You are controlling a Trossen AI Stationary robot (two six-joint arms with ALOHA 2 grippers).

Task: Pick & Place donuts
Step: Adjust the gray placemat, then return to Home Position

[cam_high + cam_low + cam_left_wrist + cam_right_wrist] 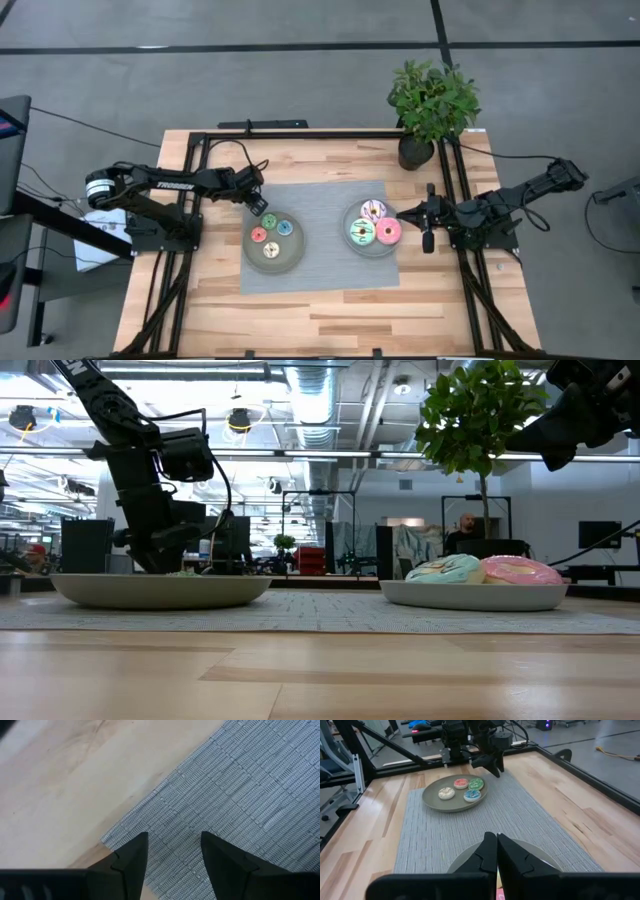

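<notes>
7 donuts sit on 2 grey plates on the mat: 4 small donuts (271,234) lie on the left plate (291,257), just beside the left gripper (259,206), and 3 large donuts (374,225) crowd the right plate (349,214), just ahead of the right gripper (412,213). Left gripper hangs at the plate's far-left rim with its jaws parted and nothing between them; its own camera shows only grey mat (240,785) and bare worktop (60,775) below. Right gripper has its jaws pressed fully together, empty, waiting at the near edge of the large-donut plate.

Judging from this, the risk lies with the left gripper: it stands off to the side of the small donuts, not over one, so a descent from here would meet the rim or the mat. The 4 small rings also lie close together, so a finger could nudge a neighbour while closing on 1
</notes>
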